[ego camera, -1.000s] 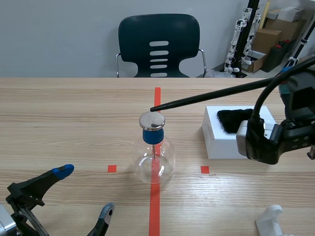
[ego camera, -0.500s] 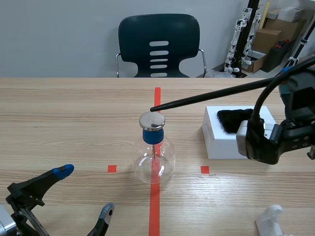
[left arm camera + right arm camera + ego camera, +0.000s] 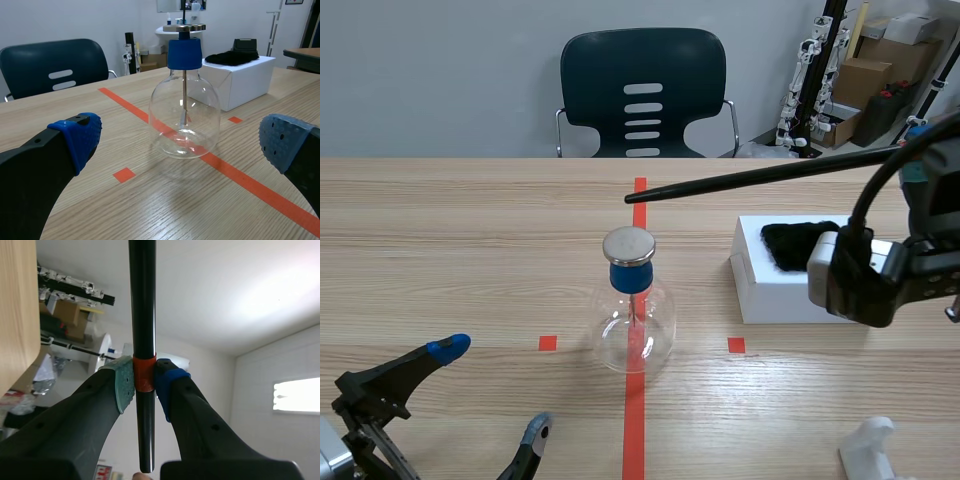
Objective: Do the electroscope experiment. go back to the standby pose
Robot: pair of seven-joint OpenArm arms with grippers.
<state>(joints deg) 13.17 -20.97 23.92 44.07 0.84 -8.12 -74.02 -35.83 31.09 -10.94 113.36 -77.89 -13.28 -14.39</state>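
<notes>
1. The flask (image 3: 633, 320) stands upright mid-tabletop (image 3: 470, 230) on the red tape line, with a blue stopper (image 3: 630, 276) and a metal disc (image 3: 628, 245) on top.
2. The right fingers (image 3: 120, 385) pinch a black rod (image 3: 760, 175) at its orange band. The rod reaches left, and its tip hangs in the air above the disc, apart from it.
3. The left fingers (image 3: 75, 140) are spread wide, low at the near left, holding nothing. The flask stands ahead of them.
4. A white box (image 3: 770, 290) with a black cloth (image 3: 800, 243) on it sits right of the flask.
</notes>
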